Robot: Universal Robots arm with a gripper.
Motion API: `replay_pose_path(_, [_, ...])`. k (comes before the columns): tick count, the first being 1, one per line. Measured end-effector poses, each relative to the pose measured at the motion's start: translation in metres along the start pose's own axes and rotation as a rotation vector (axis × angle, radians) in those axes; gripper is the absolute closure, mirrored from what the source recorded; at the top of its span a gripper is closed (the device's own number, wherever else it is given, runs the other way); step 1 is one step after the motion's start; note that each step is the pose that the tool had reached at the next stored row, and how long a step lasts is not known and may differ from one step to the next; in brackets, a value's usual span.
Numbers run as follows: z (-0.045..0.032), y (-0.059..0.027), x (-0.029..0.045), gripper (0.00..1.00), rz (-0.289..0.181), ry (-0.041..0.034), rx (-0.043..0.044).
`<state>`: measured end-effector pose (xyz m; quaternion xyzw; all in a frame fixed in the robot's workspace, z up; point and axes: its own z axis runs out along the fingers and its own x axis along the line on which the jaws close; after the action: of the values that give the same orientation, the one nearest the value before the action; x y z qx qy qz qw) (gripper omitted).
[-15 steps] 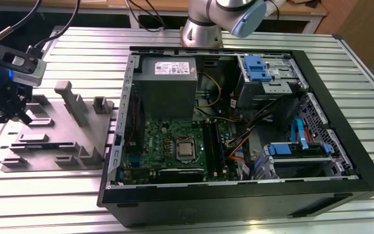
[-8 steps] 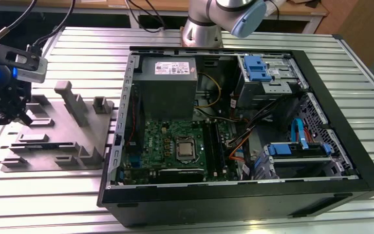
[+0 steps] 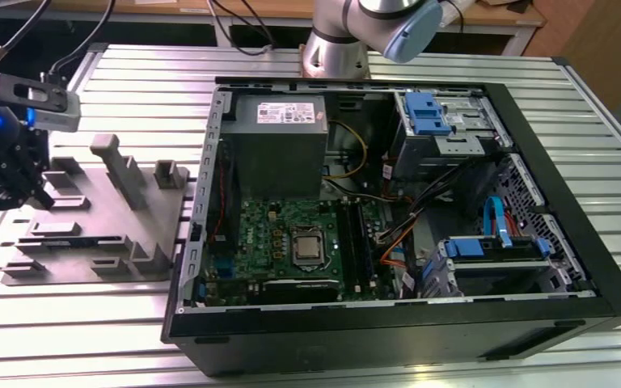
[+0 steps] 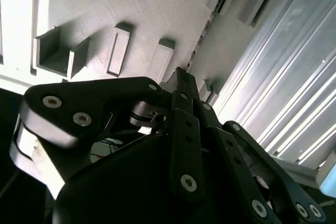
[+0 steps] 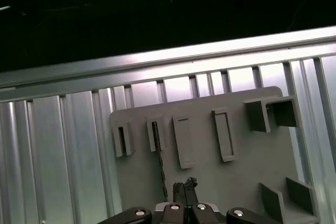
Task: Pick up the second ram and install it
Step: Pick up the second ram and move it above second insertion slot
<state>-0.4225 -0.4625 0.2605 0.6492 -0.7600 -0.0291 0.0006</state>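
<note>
- My claw hung over the outer edge of the grey fixture plate, low above it.
- My claw was clenched, and it was not grasping anything.
- The second ram lay right under my claw. In both wrist views it showed edge-on as a thin dark line standing on the plate.
- One end of the stick sat in a slotted block away from my claw. The other end ran up just beside my claw tip, and I could not tell if they touched.
- In the second wrist view the second ram led straight toward my claw across the fixture plate.
- Other raised grey blocks and pockets stood on the fixture plate around the stick, to either side of my claw.
- The plate rested flat on the ribbed aluminium tabletop, whose slats showed beyond the plate's edge in both wrist views.
- Well apart from my claw, past the far side of the plate, the open black computer case lay on its side on the tabletop.
- Inside it were the green motherboard and the grey power-supply box.
- The base of my arm stood behind the case.
</note>
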Motion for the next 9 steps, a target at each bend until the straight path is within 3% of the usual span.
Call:
replay_pose_path(3, [0.0003,0.0000,0.0001,0.90,-0.039,0.0020,-0.0016])
replay_pose_path(7, [0.0005,0.0000,0.0000,0.90,-0.040,0.0023,-0.0015])
replay_pose_path(9, [0.0010,0.0000,0.0000,0.90,-0.040,0.0075,-0.0007])
